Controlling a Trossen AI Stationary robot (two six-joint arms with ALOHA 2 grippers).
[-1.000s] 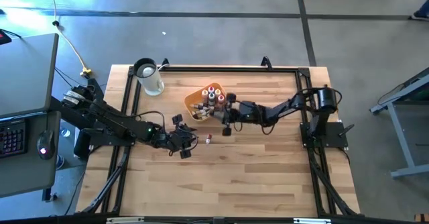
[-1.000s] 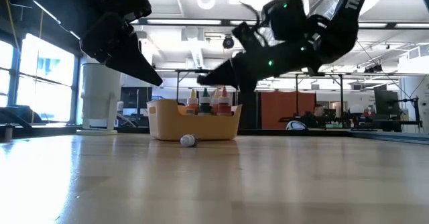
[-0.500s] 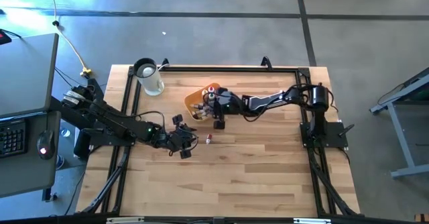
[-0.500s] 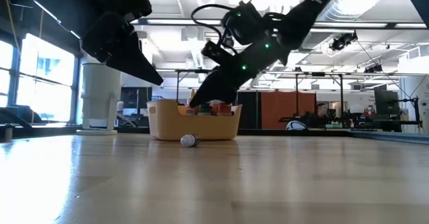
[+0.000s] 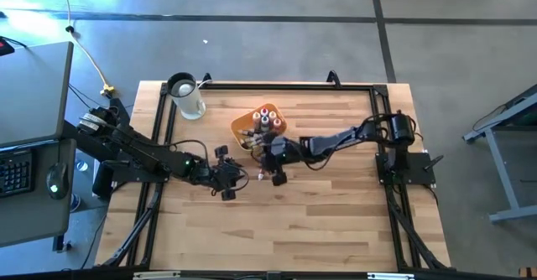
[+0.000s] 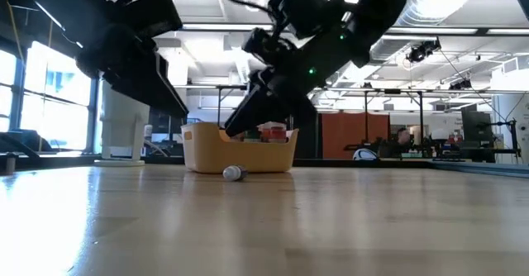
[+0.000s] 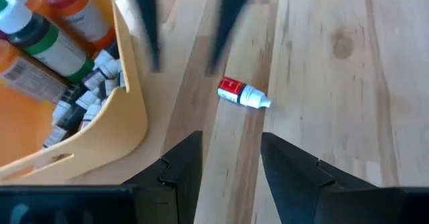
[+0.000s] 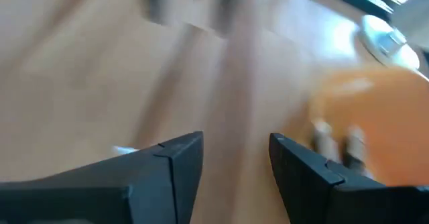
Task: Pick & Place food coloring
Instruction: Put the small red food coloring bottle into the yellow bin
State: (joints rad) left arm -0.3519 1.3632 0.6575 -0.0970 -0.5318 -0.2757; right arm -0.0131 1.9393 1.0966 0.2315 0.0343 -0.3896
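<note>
My right gripper (image 5: 274, 169) hangs over the wooden table (image 5: 336, 221), just in front of the yellow-orange tray (image 5: 242, 127), its fingers (image 8: 175, 162) spread with only bare wood between them. My left gripper (image 7: 230, 158) waits close by on the other side, its jaws parted too and holding nothing.

One small red bottle with a white cap (image 7: 242, 94) lies on its side on the table, between my two grippers and just outside the tray wall. From table height it shows as a little pale shape (image 6: 233, 173) lying in front of the tray (image 6: 240, 154).

The other food coloring bottles (image 5: 265, 117) stand upright in the tray, orange, red and green ones with pale caps (image 7: 50, 33), and some small tubes (image 7: 87, 100) lie heaped against the wall. A white jug (image 5: 186, 95) stands near the table's far left corner, well apart from the tray.
</note>
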